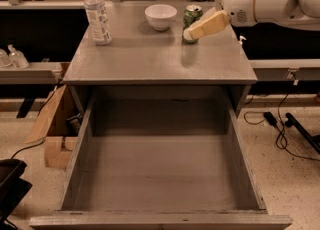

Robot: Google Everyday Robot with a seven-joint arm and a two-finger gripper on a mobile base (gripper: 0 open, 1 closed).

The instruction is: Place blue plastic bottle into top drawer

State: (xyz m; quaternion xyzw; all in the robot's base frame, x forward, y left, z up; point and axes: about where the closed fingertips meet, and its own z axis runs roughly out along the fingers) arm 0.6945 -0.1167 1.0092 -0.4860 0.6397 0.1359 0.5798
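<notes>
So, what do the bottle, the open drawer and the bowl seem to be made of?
The blue plastic bottle looks like clear plastic, see-through above its label. The top drawer seems matte grey wood, with plank sides. The bowl is white and glossy, probably ceramic, perhaps plastic. The gripper hangs over the back right of the table, in front of the can.

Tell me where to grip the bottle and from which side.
Probably grip the bottle around its labelled middle, coming in level from the side facing the bowl. It stands upright, slim and round, near the back-left corner of the table, with bare tabletop on that side. The gripper hangs by the can, beyond the bowl.
</notes>
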